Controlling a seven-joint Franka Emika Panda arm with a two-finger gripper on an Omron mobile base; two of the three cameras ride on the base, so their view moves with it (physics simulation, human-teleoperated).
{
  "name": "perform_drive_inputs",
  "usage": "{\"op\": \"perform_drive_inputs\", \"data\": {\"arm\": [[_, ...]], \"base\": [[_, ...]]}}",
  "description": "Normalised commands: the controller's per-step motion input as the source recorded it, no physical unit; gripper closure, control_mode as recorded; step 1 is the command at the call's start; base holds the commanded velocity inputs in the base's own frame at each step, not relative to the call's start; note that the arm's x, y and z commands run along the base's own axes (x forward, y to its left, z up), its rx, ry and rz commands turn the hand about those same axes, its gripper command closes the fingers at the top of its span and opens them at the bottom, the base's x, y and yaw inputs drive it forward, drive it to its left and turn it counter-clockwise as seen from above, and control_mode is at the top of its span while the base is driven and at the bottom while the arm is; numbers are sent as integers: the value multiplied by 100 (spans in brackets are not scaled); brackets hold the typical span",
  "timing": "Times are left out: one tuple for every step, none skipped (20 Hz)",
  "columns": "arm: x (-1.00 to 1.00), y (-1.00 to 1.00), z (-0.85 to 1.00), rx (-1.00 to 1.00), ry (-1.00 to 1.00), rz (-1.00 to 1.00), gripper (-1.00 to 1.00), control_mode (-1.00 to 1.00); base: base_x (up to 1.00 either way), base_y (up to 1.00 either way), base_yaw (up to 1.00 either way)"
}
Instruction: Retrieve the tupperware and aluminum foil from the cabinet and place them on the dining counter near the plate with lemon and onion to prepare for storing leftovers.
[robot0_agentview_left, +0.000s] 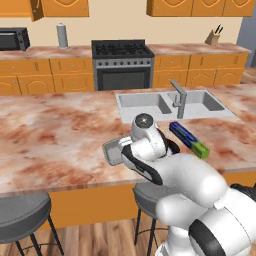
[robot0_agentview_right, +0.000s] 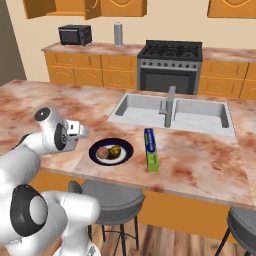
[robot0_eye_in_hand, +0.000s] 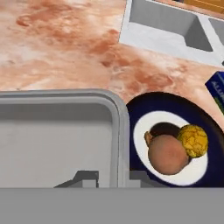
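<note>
Your two-finger gripper (robot0_eye_in_hand: 113, 180) is pinched tight on the side wall of the shallow grey rectangular tupperware (robot0_eye_in_hand: 57, 135), carrying it over the marbled reddish-brown dining counter (robot0_eye_in_hand: 65, 52). It sits just beside the small dark plate (robot0_eye_in_hand: 135, 109) with the brown onion (robot0_eye_in_hand: 167, 154) and yellow lemon (robot0_eye_in_hand: 193, 140). The dark blue, green-ended aluminum foil box (robot0_agentview_right: 150, 149) lies on the counter past the plate, near the inset steel sink (robot0_agentview_right: 137, 106).

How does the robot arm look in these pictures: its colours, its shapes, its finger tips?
The arm has glossy white, rounded shells with black bands at the joints and a grey round cap on top of one joint. The gripper ends in two small grey, blocky finger tips. No cables or lettering are visible.
</note>
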Motion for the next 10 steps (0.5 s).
{"op": "perform_drive_inputs", "data": {"arm": [[66, 35, -41, 0, 0, 0, 100, -100], [66, 28, -43, 0, 0, 0, 100, -100], [66, 16, -48, 0, 0, 0, 100, -100], [66, 11, -51, 0, 0, 0, 100, -100], [66, 14, -54, 0, 0, 0, 100, -100], [66, 14, -54, 0, 0, 0, 100, -100], [66, 13, -54, 0, 0, 0, 100, -100], [64, 12, -58, 0, 0, 0, 100, -100], [64, 6, -56, 0, 0, 0, 100, -100], [67, 6, -53, 0, 0, 0, 100, -100]], "base": [[0, 0, 0], [0, 0, 0], [0, 0, 0], [0, 0, 0], [0, 0, 0], [0, 0, 0], [0, 0, 0], [0, 0, 0], [0, 0, 0], [0, 0, 0]]}}
